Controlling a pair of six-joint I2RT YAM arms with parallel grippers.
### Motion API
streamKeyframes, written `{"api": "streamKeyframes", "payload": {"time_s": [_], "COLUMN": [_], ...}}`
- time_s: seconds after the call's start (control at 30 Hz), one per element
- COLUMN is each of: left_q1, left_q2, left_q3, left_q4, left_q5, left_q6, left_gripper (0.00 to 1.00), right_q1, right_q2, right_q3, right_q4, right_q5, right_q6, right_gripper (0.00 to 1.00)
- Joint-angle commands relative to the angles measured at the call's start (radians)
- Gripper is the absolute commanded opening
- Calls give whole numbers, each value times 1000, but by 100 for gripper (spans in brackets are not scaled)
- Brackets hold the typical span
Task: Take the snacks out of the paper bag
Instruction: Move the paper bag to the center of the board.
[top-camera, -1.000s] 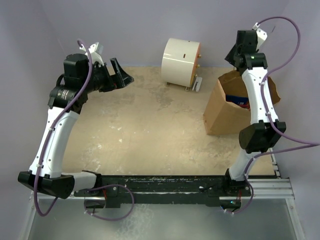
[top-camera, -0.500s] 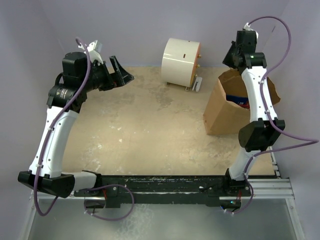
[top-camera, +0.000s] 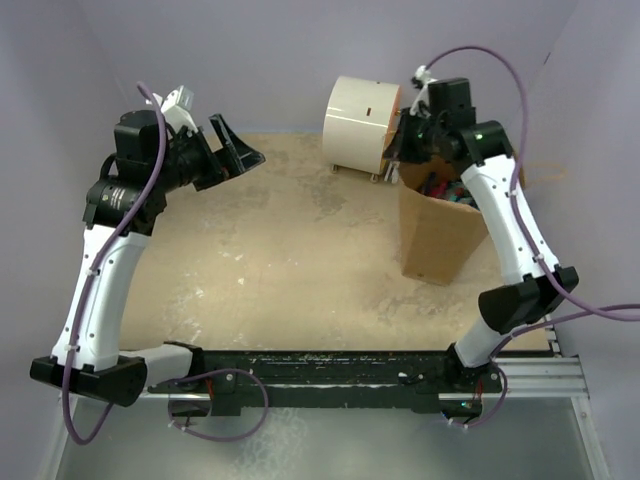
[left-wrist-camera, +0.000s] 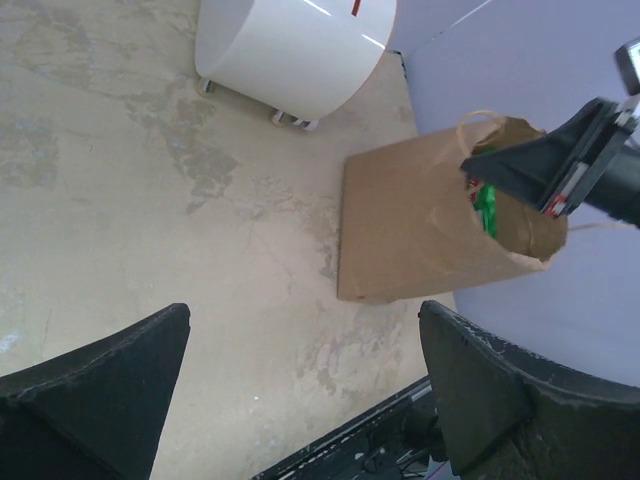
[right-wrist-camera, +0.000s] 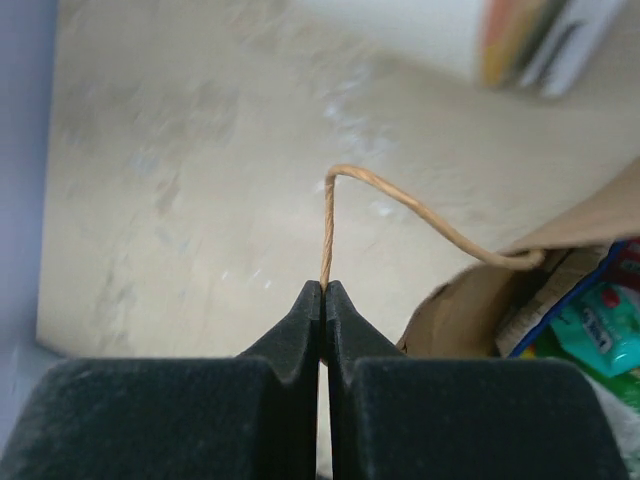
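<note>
The brown paper bag (top-camera: 437, 232) stands at the right of the table, its mouth tipped up toward the back; it also shows in the left wrist view (left-wrist-camera: 415, 230). My right gripper (right-wrist-camera: 323, 286) is shut on the bag's thin twisted handle (right-wrist-camera: 400, 207) and holds it at the bag's top edge (top-camera: 410, 150). Snacks (right-wrist-camera: 595, 320) lie inside the mouth: teal, blue-and-white and green packets, with a green one in the left wrist view (left-wrist-camera: 486, 205). My left gripper (top-camera: 232, 150) is open and empty, raised at the far left of the table.
A cream cylinder (top-camera: 360, 124) on small feet lies on its side at the back centre, just left of the bag. Purple walls close in the back and both sides. The black base rail (top-camera: 320, 372) runs along the near edge.
My right gripper has swung left and forward with the handle, pulling the bag's top to the left and standing the bag more upright. The left arm has shifted slightly left.
</note>
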Motion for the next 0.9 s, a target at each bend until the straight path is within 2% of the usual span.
{"api": "streamKeyframes", "payload": {"time_s": [0.0,0.27,0.37,0.43,0.47,0.53,0.67,0.73,0.8,0.87], "left_q1": [4,4,5,4,4,4,4,4,4,5], "left_q2": [-56,-151,-174,-177,-176,-166,-137,-115,-87,-50], "left_q3": [10,-62,-88,-100,-102,-110,-136,-150,-164,-161], "left_q4": [-9,-49,-40,-28,-20,5,78,122,163,189], "left_q5": [12,-9,-5,3,9,26,85,124,157,189], "left_q6": [-67,-137,-161,-170,-172,-175,-193,-203,-212,-211], "left_gripper": [99,99,99,99,99,99,99,99,99,99], "right_q1": [169,406,455,465,466,465,462,461,461,461], "right_q2": [-48,5,44,56,54,37,-18,-46,-70,-93], "right_q3": [-27,-16,32,56,59,60,70,75,84,91], "right_q4": [31,202,217,214,206,195,106,47,-25,-91], "right_q5": [-137,-179,-204,-221,-220,-219,-123,-83,-38,12], "right_q6": [58,204,220,219,225,203,132,94,52,18], "right_gripper": [0,0,0,5,10,26,66,82,93,97]}}
